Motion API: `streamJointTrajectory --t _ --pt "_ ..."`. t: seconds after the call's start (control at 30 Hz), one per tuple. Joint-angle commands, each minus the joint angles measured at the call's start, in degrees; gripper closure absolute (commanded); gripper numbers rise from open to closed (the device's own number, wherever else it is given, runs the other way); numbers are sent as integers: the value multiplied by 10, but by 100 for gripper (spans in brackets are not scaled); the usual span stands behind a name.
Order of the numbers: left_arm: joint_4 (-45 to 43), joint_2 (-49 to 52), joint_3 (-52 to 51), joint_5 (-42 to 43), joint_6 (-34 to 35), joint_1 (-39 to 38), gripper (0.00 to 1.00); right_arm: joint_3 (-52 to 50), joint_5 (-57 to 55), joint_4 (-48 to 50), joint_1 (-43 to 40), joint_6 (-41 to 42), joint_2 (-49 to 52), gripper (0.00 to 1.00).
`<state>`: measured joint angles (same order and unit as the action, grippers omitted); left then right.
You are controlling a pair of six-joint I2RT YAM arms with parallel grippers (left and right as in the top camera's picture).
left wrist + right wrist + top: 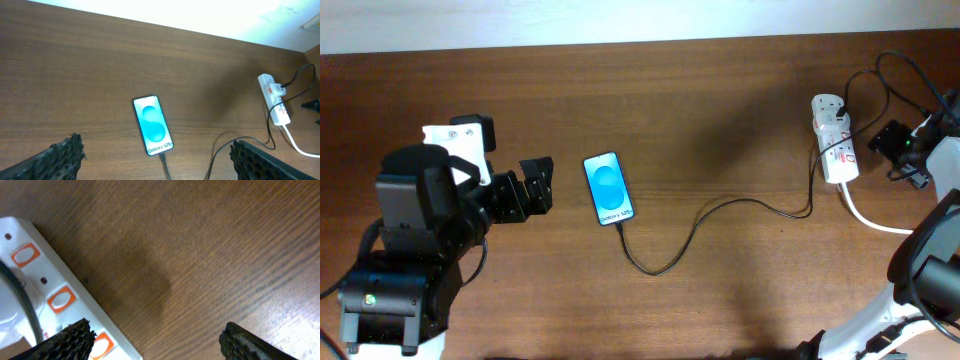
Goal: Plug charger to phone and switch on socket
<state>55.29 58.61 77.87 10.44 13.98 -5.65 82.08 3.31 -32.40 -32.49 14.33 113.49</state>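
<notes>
Phone (608, 188) lies flat on the wooden table (720, 110) with its screen lit blue. We see the charger (740, 203) meet the phone's bottom edge, then loop away to the socket (835, 140), well apart from the phone. Our left gripper (542, 187) hovers high above the table, jaws spread wide, empty. Our right gripper (157, 332), far from the phone by the socket, is likewise spread, holding nothing.

Brown wood-grain table (740, 120), white surface (620, 20) beyond its far edge
</notes>
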Motion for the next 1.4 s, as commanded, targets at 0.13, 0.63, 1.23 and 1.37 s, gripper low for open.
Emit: streamJointTrajectory --t 0.13,0.63,1.23,1.37 --pt "-1 0 1 -4 -3 3 1 10 42 54 19 -6 42 14" --pt "-1 0 1 -4 -3 3 1 10 53 103 47 -19 65 14" --pt "-1 0 1 -4 -3 3 1 10 90 56 56 -19 96 14" --pt "-1 0 1 -4 -3 3 1 10 90 45 56 -19 97 14"
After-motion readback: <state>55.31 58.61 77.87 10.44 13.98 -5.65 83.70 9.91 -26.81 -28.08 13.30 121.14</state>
